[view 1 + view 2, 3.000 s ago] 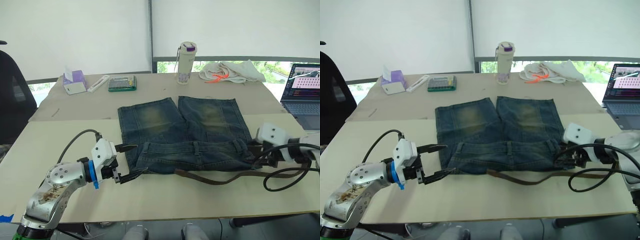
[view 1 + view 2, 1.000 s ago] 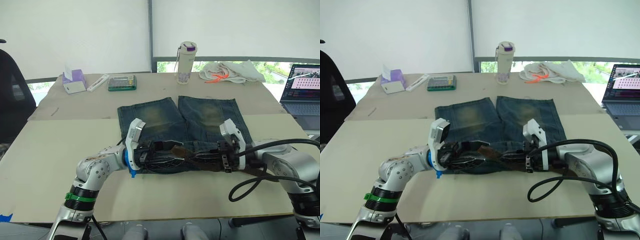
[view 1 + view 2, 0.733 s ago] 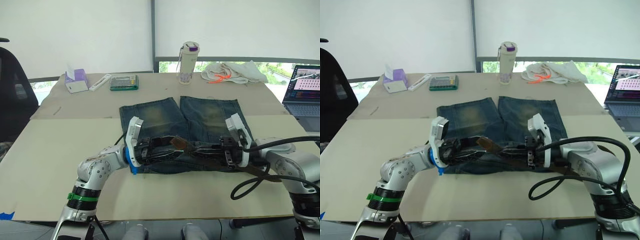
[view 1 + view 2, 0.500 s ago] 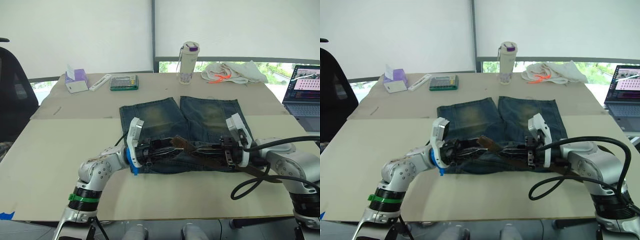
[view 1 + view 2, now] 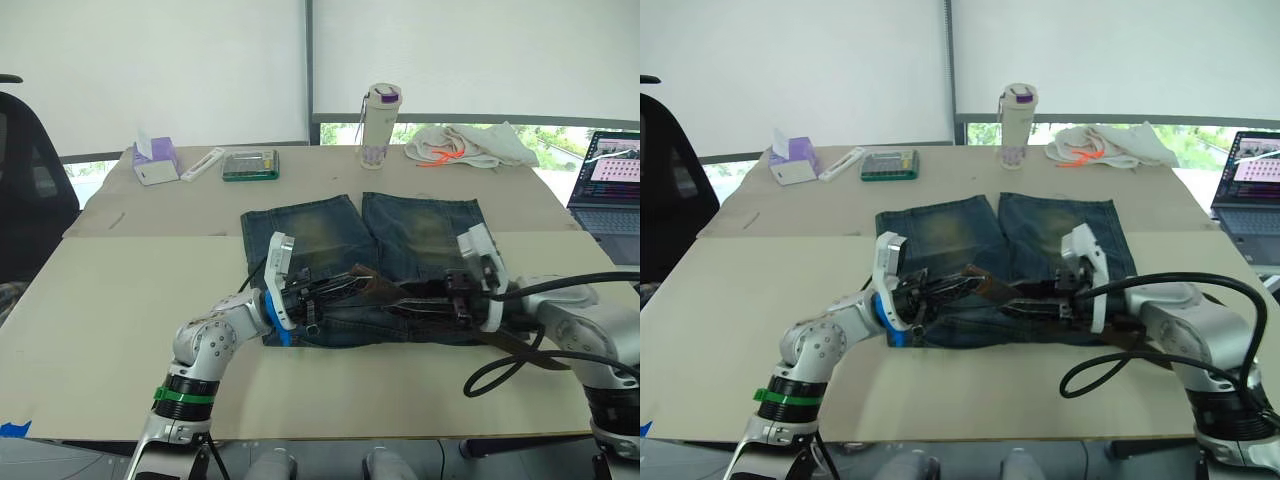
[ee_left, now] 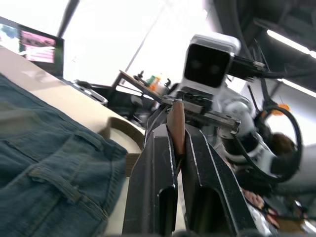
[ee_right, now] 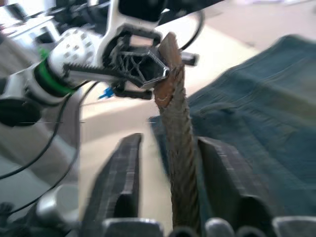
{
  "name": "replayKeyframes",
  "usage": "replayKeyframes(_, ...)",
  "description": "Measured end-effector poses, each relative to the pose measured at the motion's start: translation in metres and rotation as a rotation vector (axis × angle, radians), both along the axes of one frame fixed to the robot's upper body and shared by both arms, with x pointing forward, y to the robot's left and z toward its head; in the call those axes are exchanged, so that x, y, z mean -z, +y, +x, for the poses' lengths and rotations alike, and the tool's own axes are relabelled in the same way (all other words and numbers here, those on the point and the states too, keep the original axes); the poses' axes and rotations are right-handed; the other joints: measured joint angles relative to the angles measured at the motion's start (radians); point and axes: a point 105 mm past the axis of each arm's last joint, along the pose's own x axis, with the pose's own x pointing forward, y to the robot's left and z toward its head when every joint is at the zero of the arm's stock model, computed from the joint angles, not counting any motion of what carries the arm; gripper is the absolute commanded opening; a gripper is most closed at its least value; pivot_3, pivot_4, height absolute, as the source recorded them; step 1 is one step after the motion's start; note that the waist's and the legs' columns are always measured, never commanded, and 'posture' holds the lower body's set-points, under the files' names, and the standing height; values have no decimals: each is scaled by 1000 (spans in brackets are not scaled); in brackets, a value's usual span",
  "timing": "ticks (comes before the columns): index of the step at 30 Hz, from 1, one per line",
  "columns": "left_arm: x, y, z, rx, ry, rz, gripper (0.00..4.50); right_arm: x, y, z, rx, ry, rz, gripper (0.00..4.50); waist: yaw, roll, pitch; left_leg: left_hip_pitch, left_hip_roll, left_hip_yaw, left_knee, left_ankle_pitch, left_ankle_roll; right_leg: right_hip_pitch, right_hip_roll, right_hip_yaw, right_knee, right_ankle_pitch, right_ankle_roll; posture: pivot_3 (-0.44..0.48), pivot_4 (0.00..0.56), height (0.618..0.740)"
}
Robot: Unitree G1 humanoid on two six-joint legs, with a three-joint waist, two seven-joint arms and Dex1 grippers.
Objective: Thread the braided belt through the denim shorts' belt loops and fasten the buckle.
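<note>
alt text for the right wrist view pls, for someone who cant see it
The braided belt runs up between the right gripper jaws, which stand open on either side of it. Its tip is pinched by the left gripper opposite, above the denim shorts.

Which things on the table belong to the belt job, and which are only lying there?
For the job:
- belt, its tip pinched by the left end effector
- shorts
- right end effector, open around the belt

Lying about:
- bottle
- white cloth
- tissue box
- green box
- laptop
</note>
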Motion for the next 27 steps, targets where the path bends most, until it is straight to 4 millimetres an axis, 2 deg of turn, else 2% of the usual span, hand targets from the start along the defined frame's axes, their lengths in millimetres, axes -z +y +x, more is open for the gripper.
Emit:
replayKeyframes(2,0,0,4,-22,14,-9,0,-8,-15,1,79,-16,47,3965,2,0,0,0,0,0,0,0,0,0,0,0,0,0,0,0,150,740)
replayKeyframes(4,0,-2,7,-39,42,-19,0,-15,-27,-2,137,-12,97,4470,5,0,0,0,0,0,0,0,0,0,0,0,0,0,0,0,150,740)
replayKeyframes(6,-1,-3,13,-65,93,-52,0,-19,-27,-10,145,14,167,4470,7,0,0,0,0,0,0,0,0,0,0,0,0,0,0,0,150,740)
replayKeyframes(9,-5,-4,21,-98,176,-116,0,-18,-14,-26,106,75,273,4470,3,0,0,0,1,0,-1,0,0,0,1,0,1,0,0,0,150,740)
replayKeyframes(11,-6,-4,25,-118,243,-172,0,-10,1,-41,70,141,312,4470,3,0,0,0,1,-1,-1,0,0,0,1,0,1,0,0,0,150,740)
replayKeyframes(14,-13,0,29,-132,322,-272,0,8,22,-46,83,232,362,4470,0,-1,0,0,1,0,0,0,0,0,0,1,1,0,0,0,150,740)
replayKeyframes(18,-19,0,30,-131,389,-337,0,27,41,-33,206,307,474,4470,-1,-1,0,0,0,0,0,0,0,0,1,1,1,0,1,0,150,740)
replayKeyframes(19,-21,-1,27,-125,396,-346,0,28,43,-24,264,319,557,4470,-3,-1,-1,1,0,0,-1,0,0,0,0,1,1,0,1,0,150,740)
replayKeyframes(21,-22,-1,20,-108,402,-353,0,29,41,-8,378,343,743,4470,-9,-3,-2,1,2,-1,-2,0,-1,-1,2,1,1,0,0,0,150,740)
replayKeyframes(22,-23,-1,18,-103,405,-352,0,32,40,-4,417,362,780,4470,-9,-1,-1,1,1,-1,-2,0,-1,-1,0,2,1,0,0,0,150,740)
replayKeyframes(27,-21,0,17,-109,418,-345,0,26,32,-2,431,332,822,4470,-11,0,-1,1,-1,0,-1,0,-1,0,0,1,0,0,1,0,150,740)
